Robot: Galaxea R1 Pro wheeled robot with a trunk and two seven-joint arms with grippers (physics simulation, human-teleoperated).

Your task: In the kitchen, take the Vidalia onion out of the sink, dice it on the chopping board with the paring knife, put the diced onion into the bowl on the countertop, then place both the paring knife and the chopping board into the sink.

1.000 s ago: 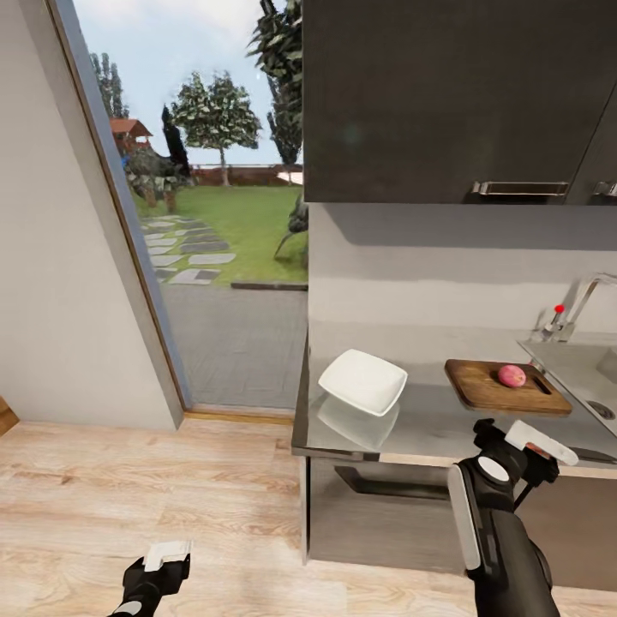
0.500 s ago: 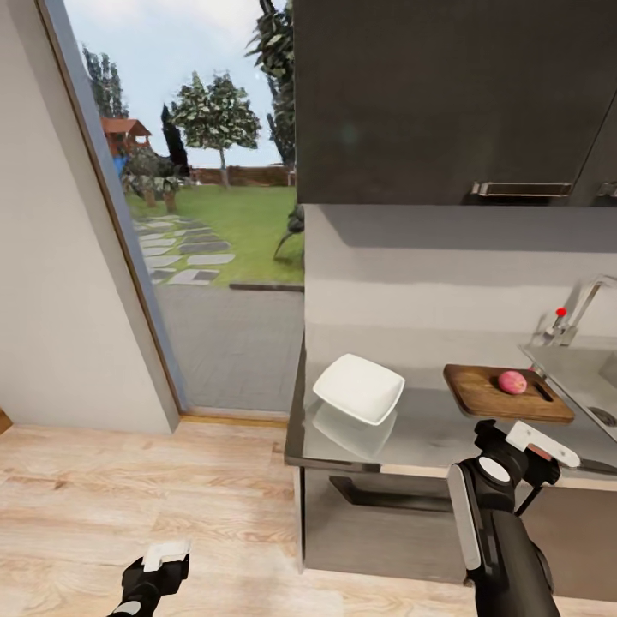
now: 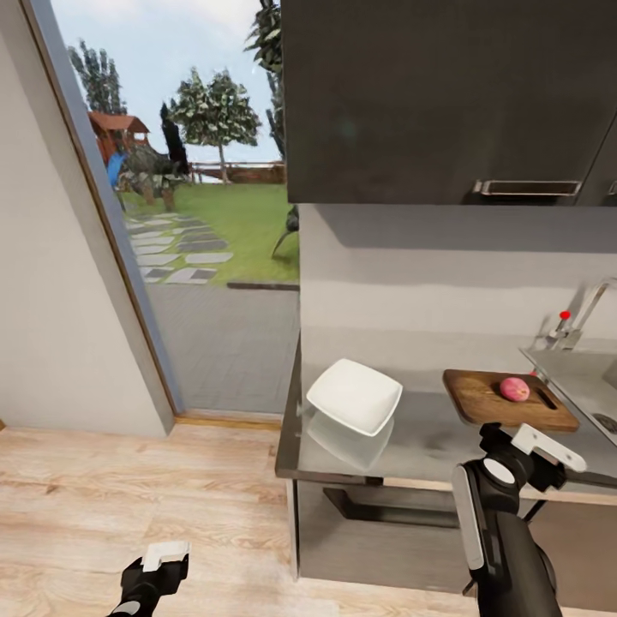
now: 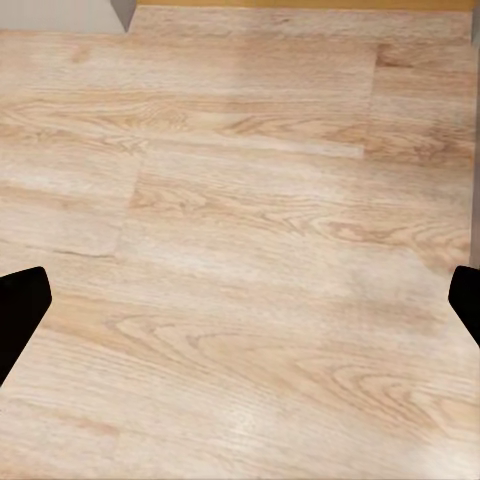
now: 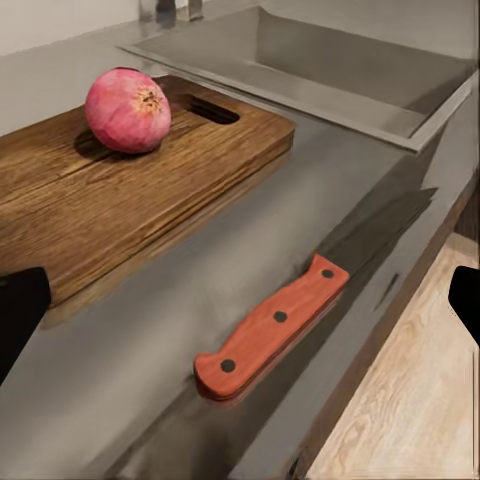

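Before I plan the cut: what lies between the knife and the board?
Only bare countertop. In the right wrist view the knife lies apart from the board, nothing between them.

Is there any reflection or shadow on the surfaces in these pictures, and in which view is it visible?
Head view: the glossy countertop mirrors the white bowl just under it. Right wrist view: the onion throws a soft shadow on the chopping board, and the dark blade of the paring knife almost blends into the grey counter. Left wrist view: wooden floor, soft glare near the bottom.
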